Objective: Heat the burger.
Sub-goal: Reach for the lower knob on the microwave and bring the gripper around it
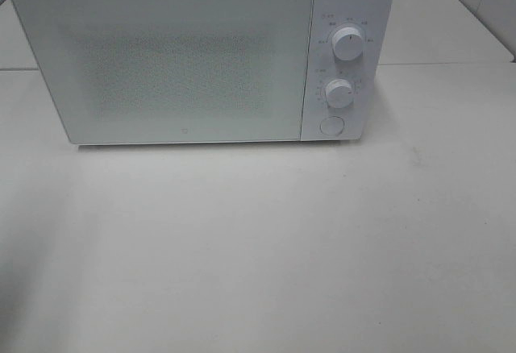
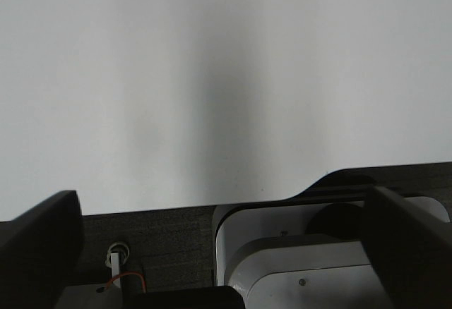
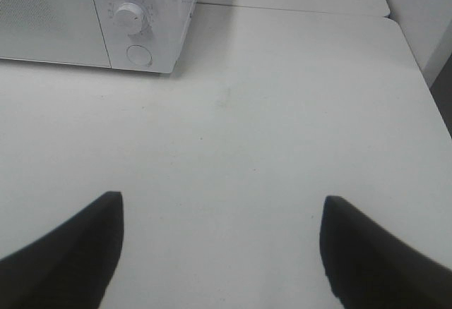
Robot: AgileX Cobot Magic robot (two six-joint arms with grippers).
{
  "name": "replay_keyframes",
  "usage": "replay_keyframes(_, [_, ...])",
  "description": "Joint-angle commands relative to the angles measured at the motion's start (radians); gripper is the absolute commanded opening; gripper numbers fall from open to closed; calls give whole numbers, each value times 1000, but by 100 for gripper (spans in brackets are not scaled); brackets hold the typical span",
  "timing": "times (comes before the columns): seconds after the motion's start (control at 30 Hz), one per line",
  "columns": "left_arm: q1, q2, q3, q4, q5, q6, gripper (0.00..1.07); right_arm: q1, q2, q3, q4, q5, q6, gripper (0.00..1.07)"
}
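Observation:
The burger is out of view in all three views. A white microwave [image 1: 161, 55] stands at the back of the white table [image 1: 258, 248] with its door shut. Part of it shows in the right wrist view as well, the microwave [image 3: 70, 20] lying well ahead of my right gripper [image 3: 220, 197]. That gripper is open over bare tabletop with nothing between its dark fingers [image 3: 70, 252]. My left gripper [image 2: 220, 203] is open too, its fingers [image 2: 42, 231] wide apart and empty, near the table's edge. Neither gripper appears in the exterior high view.
The microwave's right panel carries an upper knob [image 1: 348, 43], a lower knob [image 1: 339, 93] and a round button [image 1: 331, 125]. In the left wrist view a dark strip [image 2: 162, 238] and white-grey hardware [image 2: 296, 267] lie below the table's edge. The table's right edge [image 3: 424, 76] shows.

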Motion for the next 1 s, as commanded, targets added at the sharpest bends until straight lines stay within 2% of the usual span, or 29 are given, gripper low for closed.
replay_keyframes(0.03, [4, -30, 28, -1, -8, -6, 100, -6, -26, 3, 0, -9, -9, 76])
replay_keyframes(0.1, [4, -137, 97, -1, -51, -6, 100, -6, -26, 3, 0, -9, -9, 76])
replay_keyframes(0.2, [4, -177, 122, -3, -64, -8, 100, -6, -26, 3, 0, -9, -9, 76])
replay_keyframes(0.23, [4, -239, 134, 4, -50, -30, 100, -6, -26, 3, 0, -9, -9, 76])
replay_keyframes(0.3, [4, -265, 134, 9, -50, -44, 100, -6, -26, 3, 0, -9, -9, 76])
replay_keyframes(0.33, [4, -331, 134, 21, -50, -58, 100, -6, -26, 3, 0, -9, -9, 76])
replay_keyframes(0.37, [4, -398, 134, 26, -50, -58, 100, -6, -26, 3, 0, -9, -9, 76])
replay_keyframes(0.6, [4, -555, 134, 25, -50, -58, 100, -6, -26, 3, 0, -9, -9, 76])
replay_keyframes(0.67, [4, -710, 134, 17, -51, -58, 100, -6, -26, 3, 0, -9, -9, 76])
replay_keyframes(0.73, [4, -739, 134, 17, -51, -58, 100, -6, -26, 3, 0, -9, -9, 76])
replay_keyframes(0.77, [4, -803, 134, 17, -51, -58, 100, -6, -26, 3, 0, -9, -9, 76])
replay_keyframes(0.87, [12, -882, 134, 17, -51, -58, 100, -6, -26, 3, 0, -9, -9, 76])
replay_keyframes(1.0, [39, -898, 134, 19, -52, -58, 100, -6, -26, 3, 0, -9, -9, 76])
